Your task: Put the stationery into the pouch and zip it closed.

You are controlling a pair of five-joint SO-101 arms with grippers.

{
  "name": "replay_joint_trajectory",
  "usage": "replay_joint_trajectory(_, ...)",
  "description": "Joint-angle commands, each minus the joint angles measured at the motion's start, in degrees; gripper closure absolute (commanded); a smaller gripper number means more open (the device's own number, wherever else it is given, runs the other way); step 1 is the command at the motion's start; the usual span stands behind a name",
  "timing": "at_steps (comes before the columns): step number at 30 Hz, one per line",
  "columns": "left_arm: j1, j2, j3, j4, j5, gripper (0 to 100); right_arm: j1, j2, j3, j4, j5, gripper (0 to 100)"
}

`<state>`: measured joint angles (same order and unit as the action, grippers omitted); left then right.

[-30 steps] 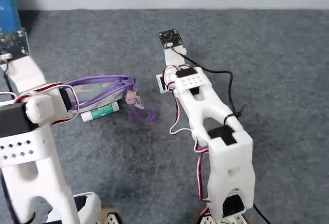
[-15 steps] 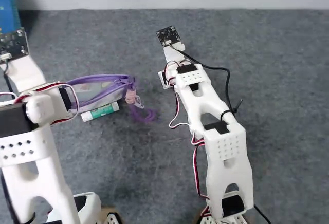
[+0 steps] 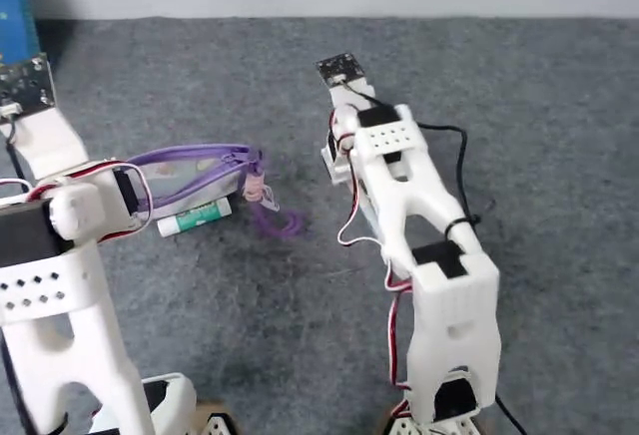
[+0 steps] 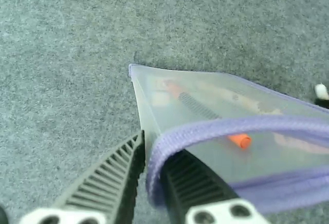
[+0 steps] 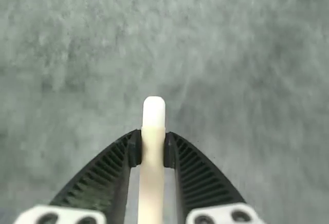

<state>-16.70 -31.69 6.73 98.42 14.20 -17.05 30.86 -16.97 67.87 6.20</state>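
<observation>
Left arm (image 3: 60, 255) is bent at the left edge of the grey mat (image 3: 519, 106). Its gripper (image 4: 151, 149) is pinched narrow on the purple zip rim of the clear pouch (image 4: 216, 154). The pouch sits on the mat's left half with its mouth open and orange-tipped stationery (image 4: 239, 141) inside, and a green-and-white tube (image 3: 195, 217) lies just beside its near side. Right arm (image 3: 419, 225) stretches from the near edge toward mid-mat with its wrist tipped down, its gripper (image 5: 152, 144) clamped on a white stick (image 5: 153, 113) above bare mat, well apart from the pouch.
</observation>
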Motion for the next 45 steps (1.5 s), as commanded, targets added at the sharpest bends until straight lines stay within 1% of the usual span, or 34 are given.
replay_joint_trajectory(1,-0.4,-0.4,-0.2,-1.1,-0.5,99,0.0,-9.9,-1.6,9.5,0.3,99.1)
replay_joint_trajectory(6,-0.3,-0.4,-0.2,-1.1,-0.5,99,-0.3,-19.5,-1.5,19.4,0.2,99.1)
replay_joint_trajectory(9,-0.3,-0.4,-0.2,-1.1,-0.4,99,-1.8,-25.4,-1.5,25.0,-0.2,99.1)
replay_joint_trajectory(13,-0.3,-0.4,-0.2,-1.1,-0.4,99,-5.8,-33.3,-1.5,29.8,-5.8,99.1)
replay_joint_trajectory(17,-0.5,-0.4,-0.2,-1.0,-0.4,99,-10.4,-41.2,-1.5,30.3,-10.5,99.1)
replay_joint_trajectory(23,-0.5,-0.4,-0.1,-1.0,-0.4,99,-16.4,-51.3,-1.5,29.1,-16.0,99.1)
replay_joint_trajectory(30,-0.5,-0.4,0.0,-0.9,-0.4,99,-20.6,-61.4,-1.5,23.1,-19.9,99.1)
replay_joint_trajectory(36,-0.5,-0.4,1.2,-1.2,-0.4,99,-25.1,-68.1,-1.5,20.1,-23.6,99.1)
replay_joint_trajectory(41,-0.5,-0.4,1.2,-1.2,-0.4,99,-25.8,-70.9,-1.0,13.8,-23.9,99.1)
replay_joint_trajectory(45,-0.5,-0.4,1.3,-1.2,-0.5,99,-25.9,-76.1,4.7,8.4,-23.9,99.1)
